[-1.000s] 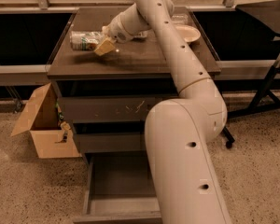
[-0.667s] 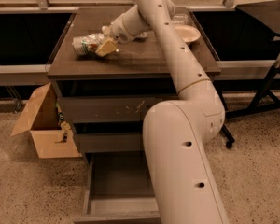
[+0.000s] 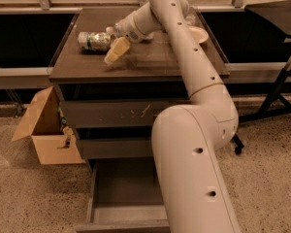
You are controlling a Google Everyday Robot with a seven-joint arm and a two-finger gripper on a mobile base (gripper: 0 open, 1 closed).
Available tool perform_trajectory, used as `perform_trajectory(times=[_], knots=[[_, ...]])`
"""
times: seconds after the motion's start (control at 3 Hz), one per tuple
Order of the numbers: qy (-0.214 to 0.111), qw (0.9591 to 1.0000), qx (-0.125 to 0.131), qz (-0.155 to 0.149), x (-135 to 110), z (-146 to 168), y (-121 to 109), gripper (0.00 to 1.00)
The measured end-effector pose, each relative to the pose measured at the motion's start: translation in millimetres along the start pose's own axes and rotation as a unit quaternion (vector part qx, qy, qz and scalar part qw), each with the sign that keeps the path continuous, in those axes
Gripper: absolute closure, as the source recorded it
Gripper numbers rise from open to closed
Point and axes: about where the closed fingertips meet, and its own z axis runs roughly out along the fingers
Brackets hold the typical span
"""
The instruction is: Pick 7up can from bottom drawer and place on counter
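The 7up can (image 3: 93,40), silvery with a green and white label, lies on its side on the back left part of the counter (image 3: 150,62). My gripper (image 3: 114,41) is right at the can's right end, low over the counter, with the arm reaching in from the right. The bottom drawer (image 3: 123,188) is pulled open below, and the part of its tray that shows holds nothing. My arm hides the drawer's right side.
A pale plate or bowl (image 3: 198,33) sits at the counter's back right. An open cardboard box (image 3: 46,130) stands on the floor left of the cabinet. The top drawer front (image 3: 111,113) has pale scratches. A dark stand with legs (image 3: 281,91) is on the right.
My gripper has shifted slightly to the right along the counter. The can lies in nearly the same spot, perhaps a touch further right.
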Motion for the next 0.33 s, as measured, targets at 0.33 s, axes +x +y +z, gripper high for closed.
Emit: perform_trajectory(times=[0.33], knots=[[-0.02, 0.9991, 0.038, 0.004, -3.8, -35.9, -11.6, 0.0]])
